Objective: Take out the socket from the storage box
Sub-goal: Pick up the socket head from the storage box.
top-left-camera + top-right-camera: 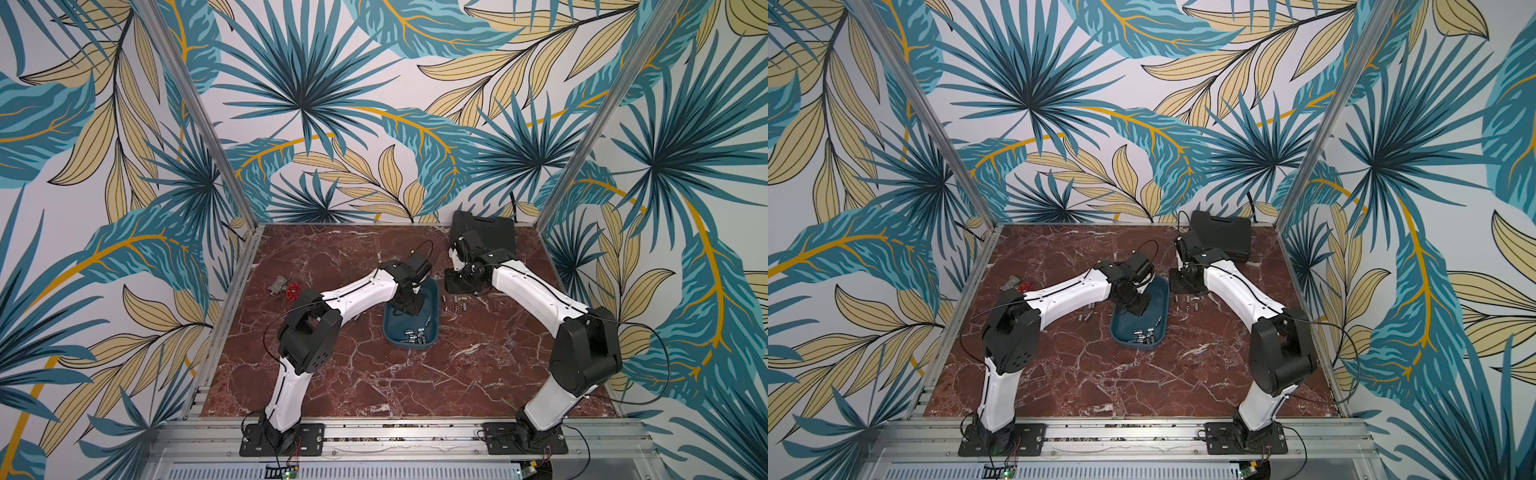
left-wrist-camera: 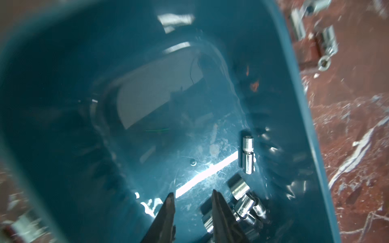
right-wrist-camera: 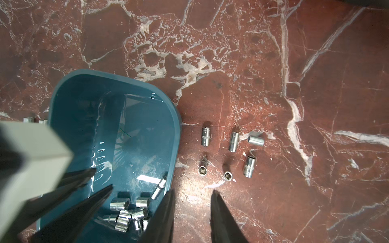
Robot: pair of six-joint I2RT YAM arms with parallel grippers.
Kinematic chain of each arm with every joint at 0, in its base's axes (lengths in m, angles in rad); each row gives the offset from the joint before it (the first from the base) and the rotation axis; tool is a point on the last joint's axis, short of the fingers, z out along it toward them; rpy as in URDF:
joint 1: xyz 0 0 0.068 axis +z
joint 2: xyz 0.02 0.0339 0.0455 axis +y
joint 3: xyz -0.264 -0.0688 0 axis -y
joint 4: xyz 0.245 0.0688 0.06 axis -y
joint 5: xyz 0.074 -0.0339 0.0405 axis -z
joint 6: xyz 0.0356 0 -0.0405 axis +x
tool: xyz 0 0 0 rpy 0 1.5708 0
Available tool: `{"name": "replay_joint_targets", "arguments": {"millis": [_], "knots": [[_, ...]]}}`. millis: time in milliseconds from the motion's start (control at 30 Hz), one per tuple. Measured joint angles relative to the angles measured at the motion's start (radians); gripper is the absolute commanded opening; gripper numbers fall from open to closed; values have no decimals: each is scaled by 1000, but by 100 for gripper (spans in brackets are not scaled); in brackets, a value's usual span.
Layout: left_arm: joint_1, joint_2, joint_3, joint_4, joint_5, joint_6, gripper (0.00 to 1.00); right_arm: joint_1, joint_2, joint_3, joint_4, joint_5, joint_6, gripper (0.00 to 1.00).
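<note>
The storage box (image 1: 430, 300) sits near the middle of the marble worktop (image 1: 374, 382). Most of the sockets in it form a heap (image 1: 415, 335) at its 6 o'clock end. A lone socket (image 2: 247, 154) lies along the 3 o'clock wall, toward 12 o'clock from the heap. The left jaws hang inside the box over its bare floor beside the heap, parted a little, with nothing between them. The right jaws hover over the worktop at about 1 o'clock from the box, also narrowly parted and empty. Six loose sockets (image 3: 233, 142) lie on the worktop at the box's 3 o'clock side, and a few more (image 3: 28, 120) at its 9 o'clock side. A black case (image 1: 486, 230) rests at the worktop's 1 o'clock corner, and a red-handled valve (image 1: 286, 288) at 9 o'clock.
</note>
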Motion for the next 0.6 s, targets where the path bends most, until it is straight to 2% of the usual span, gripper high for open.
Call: {"name": "replay_joint_targets", "arguments": {"millis": [600], "knots": [[-52, 118, 61, 29, 137, -8, 34, -26, -8, -27, 5, 0, 3, 31]]}}
